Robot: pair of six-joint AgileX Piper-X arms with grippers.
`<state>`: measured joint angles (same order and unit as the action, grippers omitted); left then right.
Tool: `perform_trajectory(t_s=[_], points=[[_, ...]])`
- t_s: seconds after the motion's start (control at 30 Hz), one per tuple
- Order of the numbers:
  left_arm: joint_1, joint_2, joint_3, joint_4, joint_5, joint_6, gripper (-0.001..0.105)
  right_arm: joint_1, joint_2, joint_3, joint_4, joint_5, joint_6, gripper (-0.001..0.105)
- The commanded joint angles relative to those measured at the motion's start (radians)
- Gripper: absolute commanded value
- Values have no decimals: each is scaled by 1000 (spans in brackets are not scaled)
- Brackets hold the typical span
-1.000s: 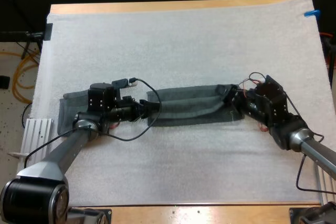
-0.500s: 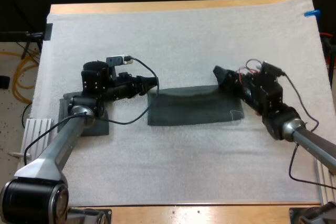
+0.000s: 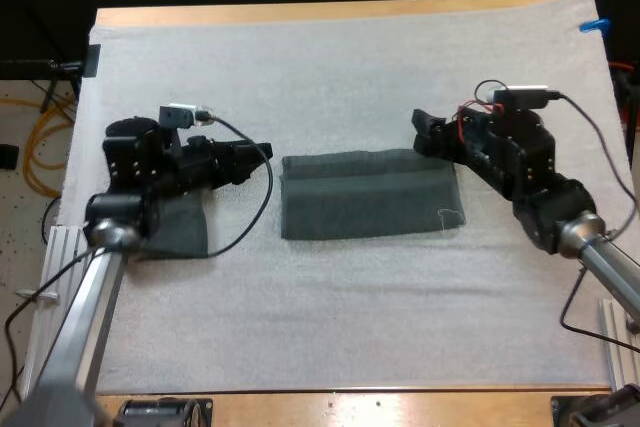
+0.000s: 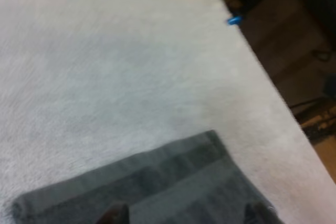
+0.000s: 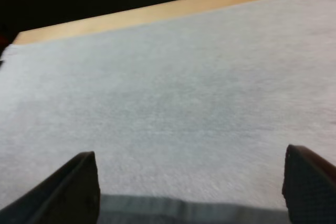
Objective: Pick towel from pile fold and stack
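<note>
High view: left gripper (image 3: 262, 151), right gripper (image 3: 420, 134) spread empty, backed off folded towel (image 3: 365, 205), now flat between.

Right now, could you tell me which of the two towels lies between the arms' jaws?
The folded towel at the mat's middle; the other towel lies partly under the left arm.

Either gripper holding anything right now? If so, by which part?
Nothing is held. The left gripper and right gripper are both open, clear of the folded towel lying flat between them.
</note>
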<state>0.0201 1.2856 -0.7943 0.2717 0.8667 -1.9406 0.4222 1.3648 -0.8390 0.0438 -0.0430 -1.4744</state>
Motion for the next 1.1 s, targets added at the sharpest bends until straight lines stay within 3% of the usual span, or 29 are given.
perform_trajectory(t_s=[0.0, 0.07, 0.13, 0.33, 0.53, 0.7, 0.93, 1.07], points=[[-2, -41, -6, 34, 1, 26, 53, 0, -31, -15, 56, 21, -26, 70], [-2, -133, -6, 90, -8, 46, 67, 0, -80, -24, 145, 43, -33, 70], [-2, -201, -8, 136, -28, 45, 74, 0, -122, -28, 211, 43, -33, 70], [-2, -391, -26, 378, -78, 49, 74, 0, -242, -34, 485, 45, -33, 70], [-2, -519, -26, 554, -285, 123, 74, 0, -279, -34, 688, 147, -31, 70], [-2, -513, -26, 562, -292, 128, 74, -48, -197, -34, 617, 113, -33, 70], [-5, -511, -26, 562, -289, 128, 74, -257, 35, -34, 494, -152, -31, 70], [-5, -511, -26, 562, -289, 128, 74, -302, 166, -34, 421, -289, -31, 70]])
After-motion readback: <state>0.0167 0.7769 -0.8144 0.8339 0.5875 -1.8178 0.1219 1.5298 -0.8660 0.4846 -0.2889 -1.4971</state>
